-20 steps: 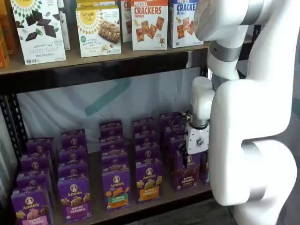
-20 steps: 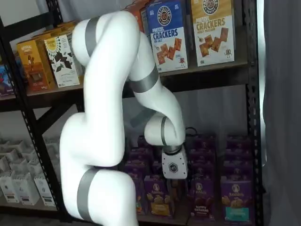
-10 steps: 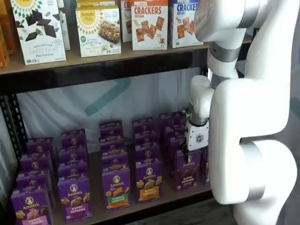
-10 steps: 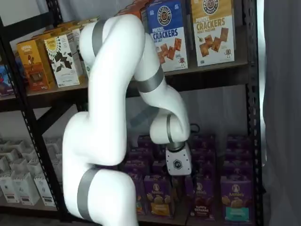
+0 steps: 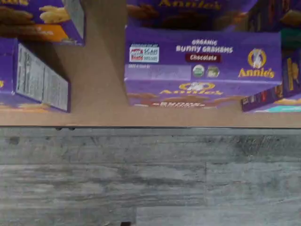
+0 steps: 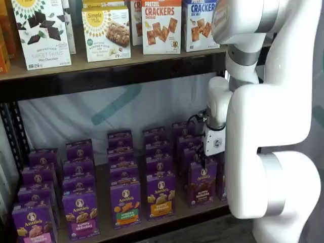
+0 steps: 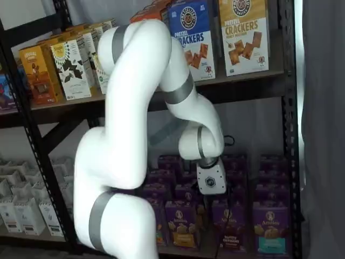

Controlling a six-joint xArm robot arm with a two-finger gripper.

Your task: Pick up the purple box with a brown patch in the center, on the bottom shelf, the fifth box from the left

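The purple box with a dark brown centre band stands at the front of the bottom shelf, in a row of purple Annie's cartons. It also shows in a shelf view. The wrist view shows its top face, which reads "Bunny Grahams Chocolate", at the board's front edge. My gripper hangs just above the box, its white body over the box's top. In a shelf view only dark fingertips show under the body. No gap and no grasp can be made out.
An orange-band carton stands left of the purple box and a teal-band carton to its right. Large cracker boxes line the upper board. A black rack post rises at the right. Grey plank floor lies below.
The gripper has shifted slightly at the same height above the row of cartons. The cartons have not moved.
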